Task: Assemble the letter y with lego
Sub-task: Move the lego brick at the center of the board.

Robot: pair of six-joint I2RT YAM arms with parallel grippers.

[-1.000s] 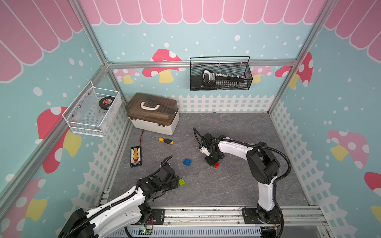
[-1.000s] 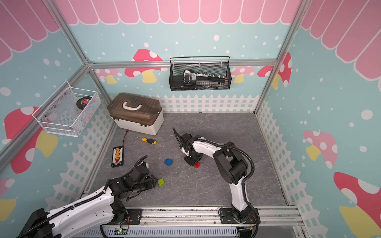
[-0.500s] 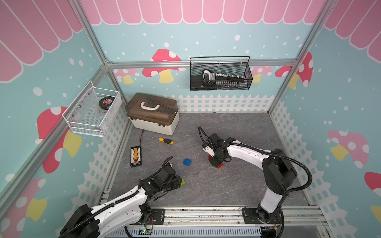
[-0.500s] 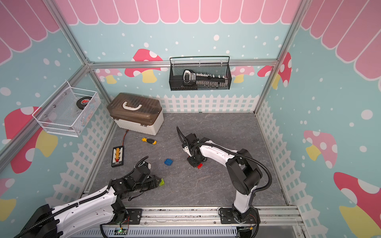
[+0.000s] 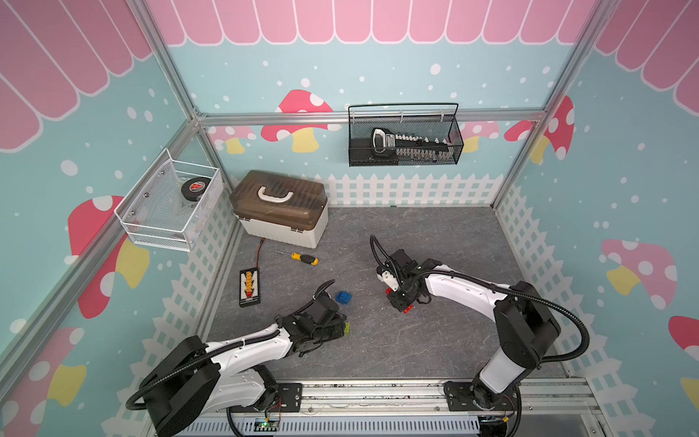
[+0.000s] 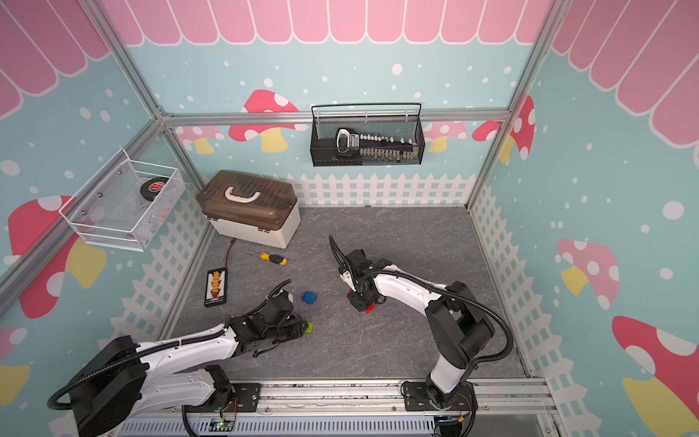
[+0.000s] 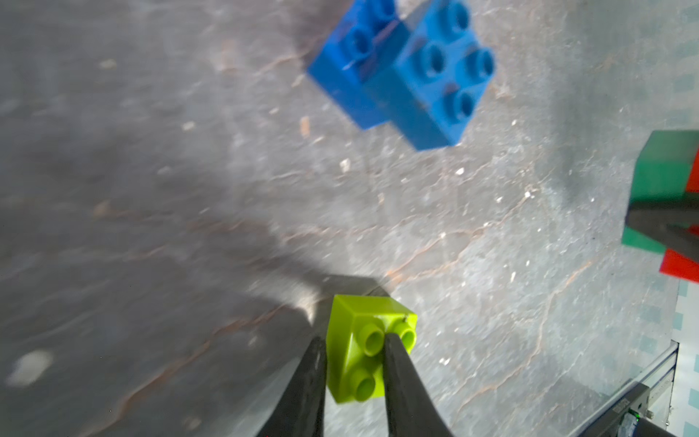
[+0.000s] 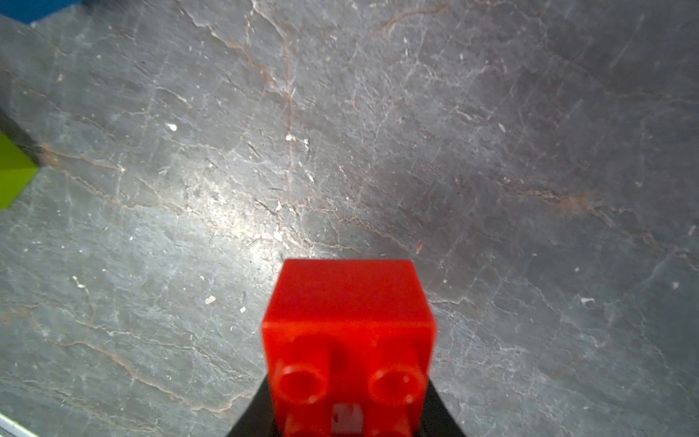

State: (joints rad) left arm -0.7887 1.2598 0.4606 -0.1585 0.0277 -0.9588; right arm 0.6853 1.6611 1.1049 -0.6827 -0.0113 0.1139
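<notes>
Lime brick (image 7: pixel 368 314) sits, seemingly pinched, inside left claw (image 7: pixel 352 340).

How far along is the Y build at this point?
Done: the two blue bricks look pressed together, lying free. In hand: the left gripper is shut on the lime brick; the right gripper is shut on a red brick, with a dark-green brick apparently attached. Left: joining lime, the blue pair and that red-green piece; no Y shape exists yet.

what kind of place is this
Probably a robot lab test cell dressed as a toy garden: mushroom-printed walls on an aluminium frame, a left arm and right arm bolted to a front rail, and a toolbox.
</notes>
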